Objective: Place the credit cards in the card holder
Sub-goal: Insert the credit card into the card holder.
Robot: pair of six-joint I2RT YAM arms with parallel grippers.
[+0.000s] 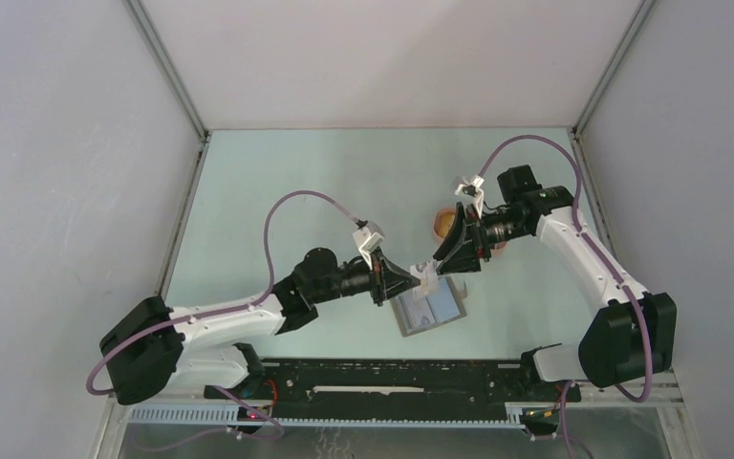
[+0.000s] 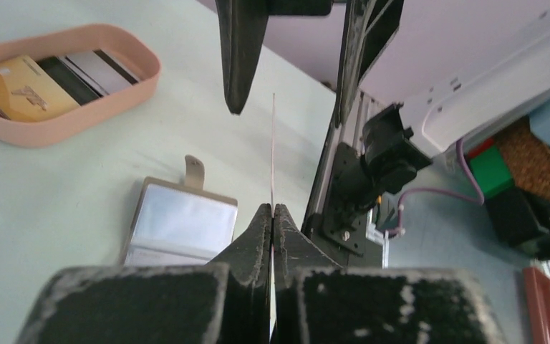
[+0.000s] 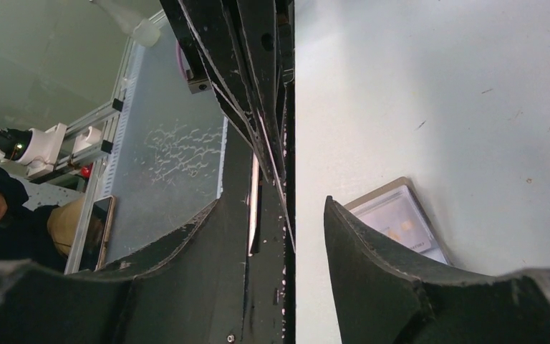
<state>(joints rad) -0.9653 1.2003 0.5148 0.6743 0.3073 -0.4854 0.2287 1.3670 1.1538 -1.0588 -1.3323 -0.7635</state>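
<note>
My left gripper [image 2: 273, 208] is shut on a thin pale card [image 2: 273, 150], seen edge-on and held upright above the table. My right gripper [image 3: 276, 204] is open, and its fingers [image 2: 240, 57] stand on either side of the card's far end without closing on it. The grey card holder [image 2: 179, 222] [image 1: 428, 308] lies open on the table just below both grippers. An orange-yellow card [image 2: 21, 86] and a dark striped card [image 2: 89, 68] lie in the peach oval tray [image 2: 79, 118].
In the top view the tray [image 1: 442, 224] sits behind the right gripper [image 1: 447, 260], mostly hidden by it. The black rail [image 1: 392, 375] of the arm bases runs along the near edge, close to the card holder.
</note>
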